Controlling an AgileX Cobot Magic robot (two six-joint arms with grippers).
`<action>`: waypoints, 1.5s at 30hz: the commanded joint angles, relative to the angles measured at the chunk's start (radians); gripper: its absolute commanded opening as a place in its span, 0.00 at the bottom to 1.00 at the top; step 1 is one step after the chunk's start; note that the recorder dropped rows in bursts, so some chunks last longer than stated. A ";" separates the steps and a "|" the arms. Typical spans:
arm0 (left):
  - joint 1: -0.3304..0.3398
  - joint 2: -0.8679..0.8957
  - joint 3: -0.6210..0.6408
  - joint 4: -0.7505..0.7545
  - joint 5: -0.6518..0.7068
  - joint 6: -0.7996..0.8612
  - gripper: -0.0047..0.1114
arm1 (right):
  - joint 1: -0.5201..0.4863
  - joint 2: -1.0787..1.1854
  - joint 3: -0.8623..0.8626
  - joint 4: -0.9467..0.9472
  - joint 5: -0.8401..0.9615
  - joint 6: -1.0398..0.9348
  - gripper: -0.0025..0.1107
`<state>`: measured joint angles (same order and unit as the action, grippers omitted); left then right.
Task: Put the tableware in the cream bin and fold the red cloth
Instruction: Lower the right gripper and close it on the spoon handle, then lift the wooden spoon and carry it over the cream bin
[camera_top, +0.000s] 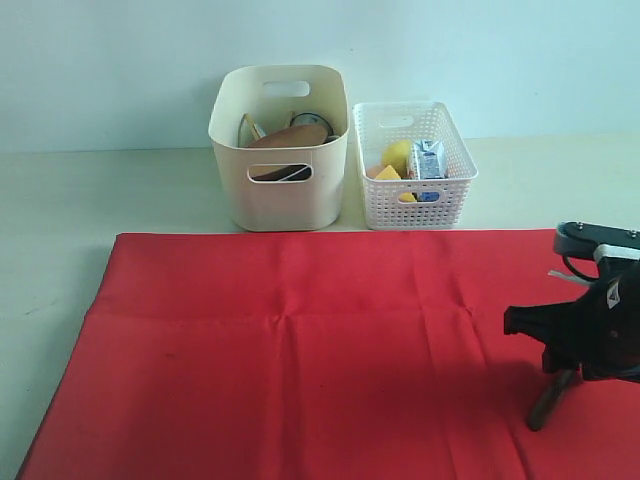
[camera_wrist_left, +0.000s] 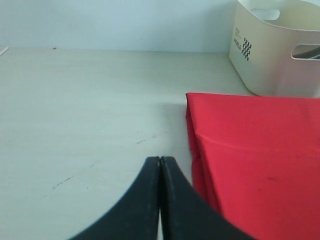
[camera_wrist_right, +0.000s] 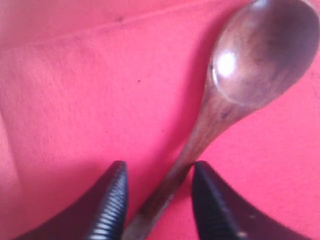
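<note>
1. The cream bin (camera_top: 280, 200) stands at the back of the tabletop (camera_top: 60, 200), just behind the far edge of the red cloth (camera_top: 300, 350) and just beside the white basket (camera_top: 440, 195). The brown wooden plate (camera_top: 290, 137) already lies inside it among other pieces that we can only partly make out. We judge that most of the tableware has already been put away.
2. The red cloth lies spread flat and unfolded across the front of the tabletop. We think the fold has to wait, because one piece of tableware is lying on the cloth.
3. That piece is the brown wooden spoon (camera_wrist_right: 220, 110). It rests on the cloth toward the right side, hollow side up, with its handle running back between the fingers of the right hand (camera_wrist_right: 159, 167).
4. The right hand is low over the cloth with its fingers roughly half apart, one on each side of the handle. One finger (camera_wrist_right: 202, 200) looks to be at or against the wood. The other finger (camera_wrist_right: 112, 200) has a clear strip of red cloth between it and the handle. We would say the hand is placed to grip but has not clamped, though the close view is too tight to be sure of contact.
5. The left hand (camera_wrist_left: 160, 162) is closed with nothing between its fingers. It is over bare tabletop just beside the cloth's left edge. We judge that it is waiting clear of the spoon pickup, near the edge it would take for the fold.
</note>
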<state>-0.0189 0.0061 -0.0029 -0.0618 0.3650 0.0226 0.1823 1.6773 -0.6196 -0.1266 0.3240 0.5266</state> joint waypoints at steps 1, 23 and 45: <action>-0.005 -0.006 0.003 0.001 -0.013 -0.001 0.04 | -0.007 0.003 0.005 -0.009 -0.020 -0.011 0.18; -0.005 -0.006 0.003 0.001 -0.013 -0.001 0.04 | -0.007 0.003 0.005 -0.009 0.003 -0.122 0.08; -0.005 -0.006 0.003 0.001 -0.013 -0.001 0.04 | -0.007 0.053 0.005 -0.044 -0.047 -0.153 0.02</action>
<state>-0.0189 0.0061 -0.0029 -0.0618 0.3650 0.0226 0.1805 1.7226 -0.6235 -0.1456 0.2722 0.3915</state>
